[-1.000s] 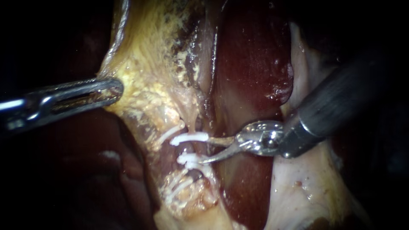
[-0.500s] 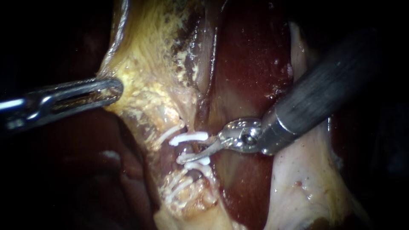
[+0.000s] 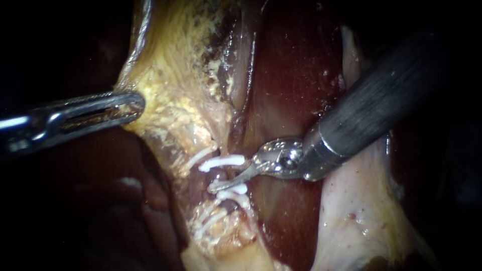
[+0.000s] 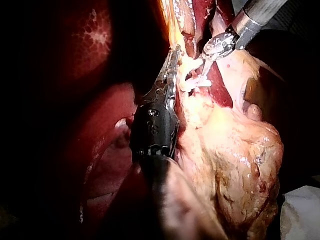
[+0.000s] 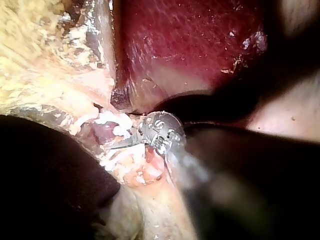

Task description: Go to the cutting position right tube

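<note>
Change, right side: the right instrument [image 3: 224, 180], a dark shaft with a silver hinge and two thin curved blades, has slid in toward the clips. A second ago its blades stood wide apart, short of them.
Change, left side: none. The left instrument [image 3: 131, 106], silver with slotted jaws, sits where it was.
Right jaws: parted by a narrow gap and grasping nothing. The lower blade reaches in between two clips, and the upper one is partly hidden at the upper clip.
Left jaws: clenched on the edge of the yellow fatty tissue [image 3: 170, 90].
Right tube [image 3: 220, 175]: a short reddish stretch between the upper white clip [image 3: 223, 161] and the lower white clip [image 3: 230, 190], right at the blade tips.
Instruments: two.
Clips: two on this tube. More white ones lie left and below, too tangled to count.
Liver [image 3: 296, 75]: dark red, behind the right instrument's hinge.
</note>
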